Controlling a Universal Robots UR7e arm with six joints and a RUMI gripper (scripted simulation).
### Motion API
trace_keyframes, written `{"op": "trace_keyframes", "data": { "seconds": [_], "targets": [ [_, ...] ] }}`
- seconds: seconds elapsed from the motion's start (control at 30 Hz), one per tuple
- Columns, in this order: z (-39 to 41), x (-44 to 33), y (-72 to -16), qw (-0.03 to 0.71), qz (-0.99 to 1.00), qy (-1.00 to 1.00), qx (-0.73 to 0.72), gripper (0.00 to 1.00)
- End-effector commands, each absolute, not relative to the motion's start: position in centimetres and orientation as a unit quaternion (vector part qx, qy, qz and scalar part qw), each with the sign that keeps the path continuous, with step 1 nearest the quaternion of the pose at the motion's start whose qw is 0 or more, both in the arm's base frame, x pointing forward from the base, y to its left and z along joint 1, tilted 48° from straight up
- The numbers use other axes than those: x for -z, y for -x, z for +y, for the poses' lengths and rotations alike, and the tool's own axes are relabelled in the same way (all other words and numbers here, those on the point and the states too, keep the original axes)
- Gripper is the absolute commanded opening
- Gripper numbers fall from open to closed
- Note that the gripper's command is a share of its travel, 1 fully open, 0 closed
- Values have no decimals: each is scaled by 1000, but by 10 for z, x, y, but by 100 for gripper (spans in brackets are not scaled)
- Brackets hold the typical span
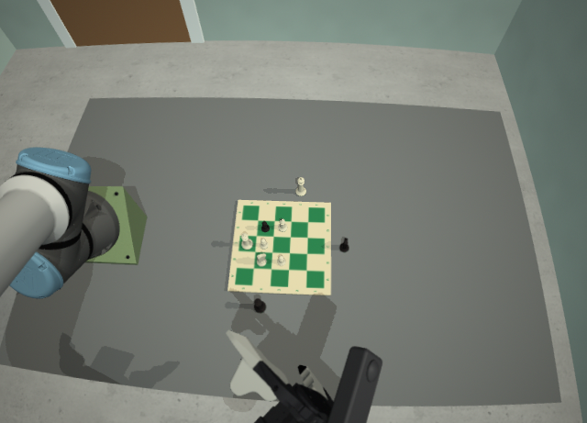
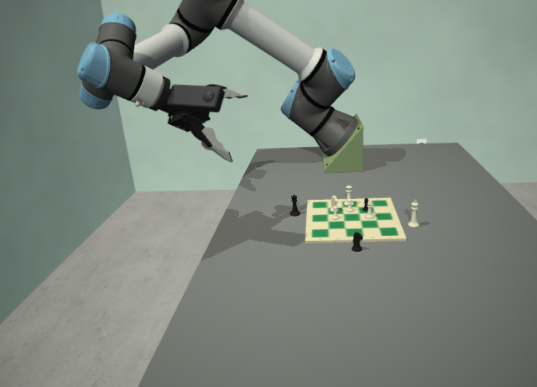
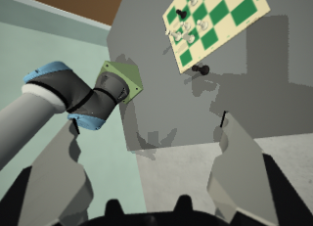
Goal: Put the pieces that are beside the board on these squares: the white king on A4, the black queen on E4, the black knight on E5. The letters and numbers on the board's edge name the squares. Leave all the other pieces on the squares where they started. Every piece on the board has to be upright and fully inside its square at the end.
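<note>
The white king stands upright beside the board. The black queen stands upright off the opposite side of the board. The black knight stands upright just off the edge farthest from the robot base. My gripper is wide open and empty. It hangs high in the air, tilted, on the queen's side, away from all pieces. The edge letters and numbers are too small to read.
Several white pieces stand on the board, among them a tall one and a white knight. A black pawn stands among them, close to its neighbours. The robot base is at the table's far end in the exterior view.
</note>
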State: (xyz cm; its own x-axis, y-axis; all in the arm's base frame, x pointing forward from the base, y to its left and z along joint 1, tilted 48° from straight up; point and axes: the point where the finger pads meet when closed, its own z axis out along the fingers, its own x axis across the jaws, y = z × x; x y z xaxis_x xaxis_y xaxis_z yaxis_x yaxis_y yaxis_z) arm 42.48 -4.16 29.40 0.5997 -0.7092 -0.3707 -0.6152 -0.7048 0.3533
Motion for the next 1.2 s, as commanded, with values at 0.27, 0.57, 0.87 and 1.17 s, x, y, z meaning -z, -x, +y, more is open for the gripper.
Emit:
{"op": "trace_keyframes", "data": {
  "seconds": [0.27,0.57,0.87,1.17],
  "targets": [
    [-63,-273,-436,-13,-256,-932,255,100],
    [-75,-265,-440,-61,-201,-947,245,100],
    [-92,-255,-445,-116,-132,-959,222,100],
    [-113,-244,-450,-172,-53,-966,183,100]
  ]
}}
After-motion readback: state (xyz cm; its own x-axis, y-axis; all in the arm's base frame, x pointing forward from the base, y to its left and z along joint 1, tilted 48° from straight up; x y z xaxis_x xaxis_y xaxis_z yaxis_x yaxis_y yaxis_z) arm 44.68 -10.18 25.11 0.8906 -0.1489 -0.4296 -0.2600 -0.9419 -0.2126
